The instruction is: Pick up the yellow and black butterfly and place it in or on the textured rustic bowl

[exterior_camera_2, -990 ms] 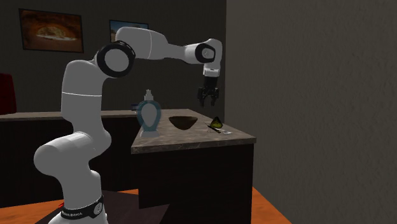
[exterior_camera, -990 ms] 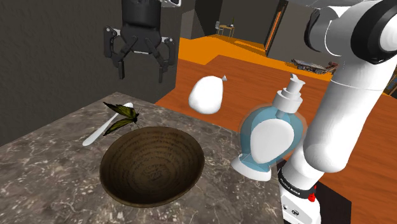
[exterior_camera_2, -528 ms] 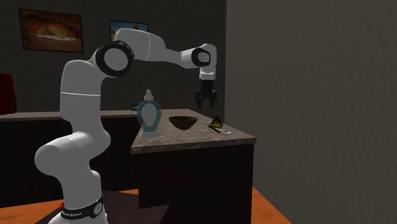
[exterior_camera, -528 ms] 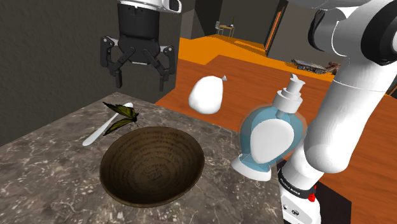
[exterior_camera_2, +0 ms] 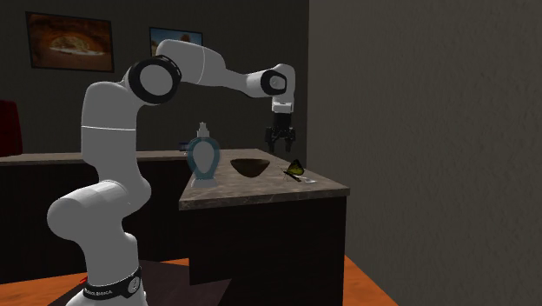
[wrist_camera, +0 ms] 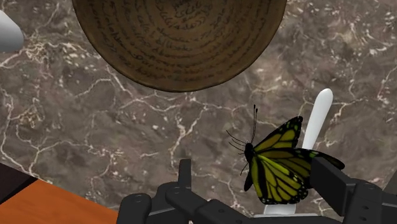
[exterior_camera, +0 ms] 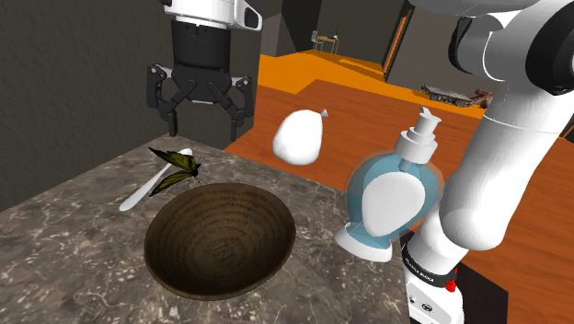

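The two black fingers stand spread, clasping nothing, above the one yellow-and-black butterfly, which perches on a single white spoon on the dark veined marble desk. Just beside it sits one brown ridged bowl. Farther off stand one blue-and-white pump bottle and one white teardrop-shaped object. Around the desk are an orange floor, dark grey walls and two framed pictures.
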`<state>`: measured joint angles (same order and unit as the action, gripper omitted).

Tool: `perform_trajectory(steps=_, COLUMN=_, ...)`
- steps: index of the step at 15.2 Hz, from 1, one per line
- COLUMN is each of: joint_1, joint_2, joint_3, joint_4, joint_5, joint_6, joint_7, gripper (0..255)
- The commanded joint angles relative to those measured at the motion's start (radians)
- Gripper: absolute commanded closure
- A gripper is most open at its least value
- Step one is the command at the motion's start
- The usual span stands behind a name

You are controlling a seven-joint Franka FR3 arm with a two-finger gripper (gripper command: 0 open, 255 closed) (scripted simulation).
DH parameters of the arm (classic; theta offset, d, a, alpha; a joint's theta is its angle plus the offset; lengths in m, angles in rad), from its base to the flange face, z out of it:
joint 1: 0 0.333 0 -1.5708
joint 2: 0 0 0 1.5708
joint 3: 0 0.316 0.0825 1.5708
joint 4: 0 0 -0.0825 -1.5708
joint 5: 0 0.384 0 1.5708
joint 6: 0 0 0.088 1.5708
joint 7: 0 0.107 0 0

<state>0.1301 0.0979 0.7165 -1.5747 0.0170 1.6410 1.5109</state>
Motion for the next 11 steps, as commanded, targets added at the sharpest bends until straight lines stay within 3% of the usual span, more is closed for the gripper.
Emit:
perform_trajectory(steps=1, joint_1=0.000, joint_2=0.000, joint_3=0.000, joint_4=0.000, joint_5=0.000, joint_6=0.000, joint_7=0.000, gripper=0)
perform_trajectory(steps=2, joint_1=0.000, joint_2=0.000, joint_3=0.000, joint_4=0.000, joint_5=0.000, joint_6=0.000, joint_7=0.000, gripper=255)
perform_trajectory(steps=11, joint_1=0.000, joint_2=0.000, joint_3=0.000, joint_4=0.000, joint_5=0.000, joint_6=0.000, joint_7=0.000, gripper=255)
